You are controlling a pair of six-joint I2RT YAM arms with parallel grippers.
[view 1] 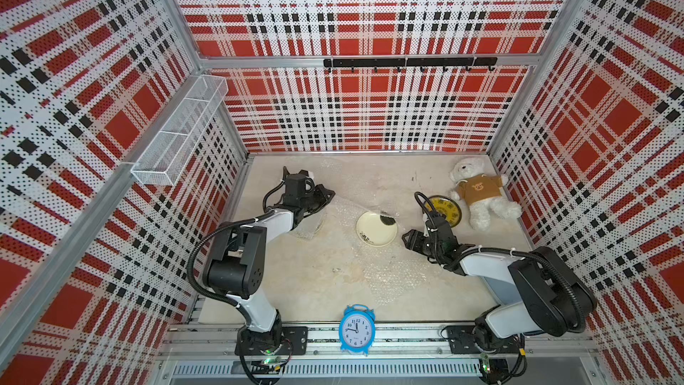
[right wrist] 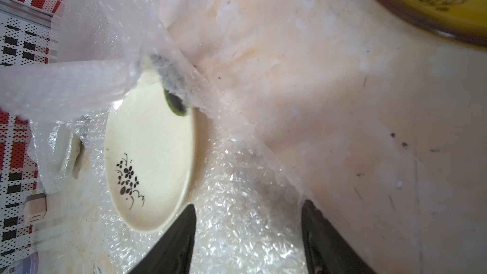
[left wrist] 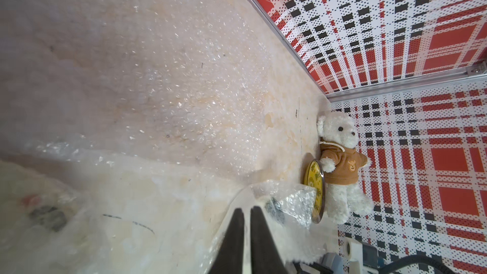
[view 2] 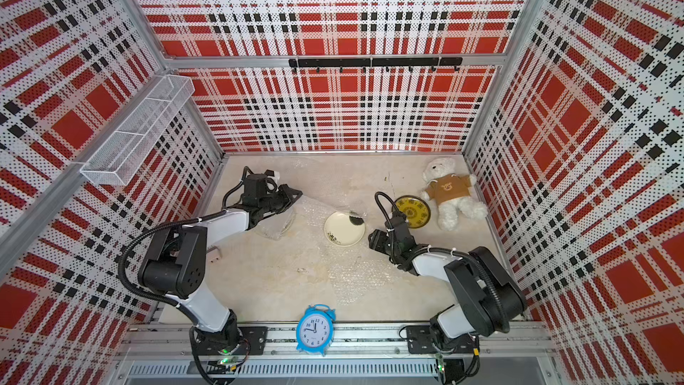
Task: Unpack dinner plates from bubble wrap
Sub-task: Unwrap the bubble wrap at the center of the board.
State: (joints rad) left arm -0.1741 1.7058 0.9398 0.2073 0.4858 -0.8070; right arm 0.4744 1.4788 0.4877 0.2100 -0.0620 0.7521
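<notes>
A bare cream plate (view 1: pixel 376 228) (right wrist: pixel 150 164) with dark flower marks lies mid-table, its far rim under a raised flap of bubble wrap (view 1: pixel 344 209) (right wrist: pixel 79 83). The yellow black-rimmed plate (view 1: pixel 446 211) (left wrist: pixel 316 191) lies unwrapped by the teddy. Another plate (view 1: pixel 312 222) shows dimly through wrap under my left arm. My left gripper (view 1: pixel 327 196) (left wrist: pixel 247 210) has its jaws a thin slit apart with wrap draped round them; whether it is pinched is unclear. My right gripper (view 1: pixel 407 238) (right wrist: pixel 247 206) stands open over flat bubble wrap (right wrist: pixel 237 233), just right of the cream plate.
A white teddy bear (view 1: pixel 477 190) in a brown top lies at the back right. A blue alarm clock (view 1: pixel 357 329) stands at the front edge. More flat wrap (view 1: pixel 392 275) lies front-centre. A mesh basket (view 1: pixel 181 131) hangs on the left wall.
</notes>
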